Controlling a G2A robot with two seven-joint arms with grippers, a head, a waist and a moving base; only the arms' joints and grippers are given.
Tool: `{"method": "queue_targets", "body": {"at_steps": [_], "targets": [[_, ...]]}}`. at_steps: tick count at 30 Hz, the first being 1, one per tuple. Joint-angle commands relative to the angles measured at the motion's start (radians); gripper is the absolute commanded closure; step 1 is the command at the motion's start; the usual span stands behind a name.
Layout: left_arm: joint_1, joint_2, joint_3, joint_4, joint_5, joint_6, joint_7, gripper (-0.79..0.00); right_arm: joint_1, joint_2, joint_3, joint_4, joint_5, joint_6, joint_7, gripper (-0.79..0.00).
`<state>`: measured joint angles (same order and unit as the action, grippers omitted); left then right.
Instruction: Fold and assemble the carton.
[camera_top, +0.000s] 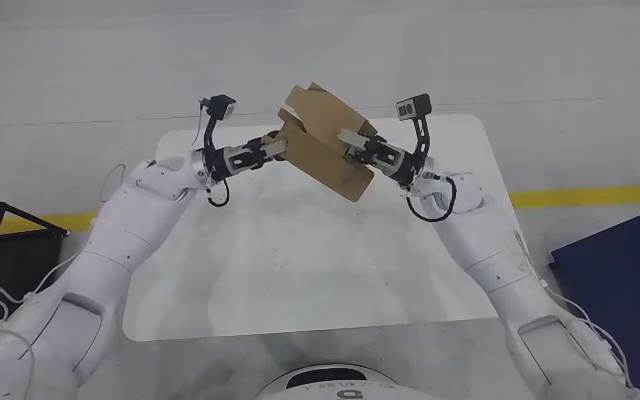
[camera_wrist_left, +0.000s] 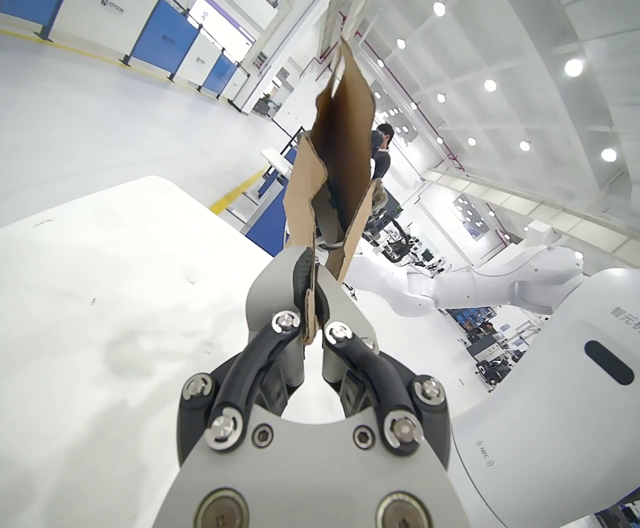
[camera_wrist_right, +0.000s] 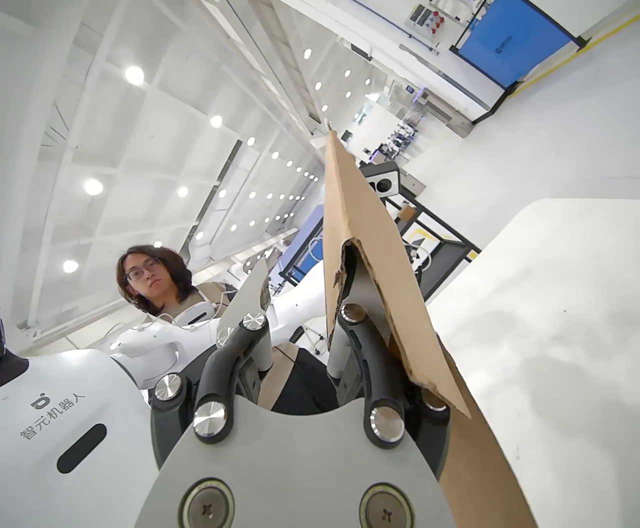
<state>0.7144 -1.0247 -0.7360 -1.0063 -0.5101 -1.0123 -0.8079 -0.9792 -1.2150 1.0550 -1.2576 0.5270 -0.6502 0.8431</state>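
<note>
The brown carton (camera_top: 325, 140) is held up between the two pincers, clear of the desk (camera_top: 300, 270), and is seen only partly folded, its panels and flaps standing at different angles.

The left pincer (camera_top: 277, 147) is closed tightly on the carton's near edge. In the left wrist view a thin cardboard flap is seen pinched between the dark pads of the left pincer (camera_wrist_left: 311, 295), and the rest of the carton (camera_wrist_left: 345, 145) is seen rising straight out beyond the fingertips as an open, creased sleeve. The white desk (camera_wrist_left: 100, 280) is seen to one side of this pincer and lower.

The right pincer (camera_top: 352, 145) is placed at the opposite side of the carton, facing the left pincer across it. In the right wrist view the right pincer (camera_wrist_right: 305, 290) is seen spread wide, and nothing is clamped between its fingers. One finger is tucked behind a torn-edged panel of the carton (camera_wrist_right: 360, 220) and laid against it, while the other finger is held well apart from the cardboard in free air. The carton panel is seen running on past the fingertip of the covered finger. The desk (camera_wrist_right: 560, 300) is seen on the carton's side of this pincer.
</note>
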Motion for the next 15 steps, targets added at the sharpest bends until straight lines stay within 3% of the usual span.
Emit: {"method": "queue_targets", "body": {"at_steps": [1,6,7,8,9,15], "targets": [[0.001,0.001,-0.006,0.002,-0.001,0.000,0.000,0.000,0.005,-0.001,-0.004,0.001,0.001,0.010,0.011,0.000],[0.006,-0.001,-0.015,0.011,-0.029,0.000,0.000,0.000,0.012,-0.005,-0.014,-0.002,0.010,0.024,0.041,0.000],[0.006,-0.002,-0.014,0.012,-0.033,0.000,0.000,-0.077,0.013,-0.006,-0.015,-0.003,0.011,0.026,0.048,0.000],[0.005,-0.002,-0.012,0.014,-0.035,0.000,0.000,-0.314,0.014,-0.006,-0.017,-0.004,0.013,0.028,0.055,0.000],[0.004,-0.003,-0.008,0.016,-0.042,0.000,0.000,-0.785,0.014,-0.007,-0.018,-0.005,0.014,0.031,0.063,0.000],[-0.006,-0.006,0.008,0.056,-0.139,0.000,0.000,-0.785,0.013,-0.009,-0.023,-0.010,0.022,0.050,0.084,0.000]]}}
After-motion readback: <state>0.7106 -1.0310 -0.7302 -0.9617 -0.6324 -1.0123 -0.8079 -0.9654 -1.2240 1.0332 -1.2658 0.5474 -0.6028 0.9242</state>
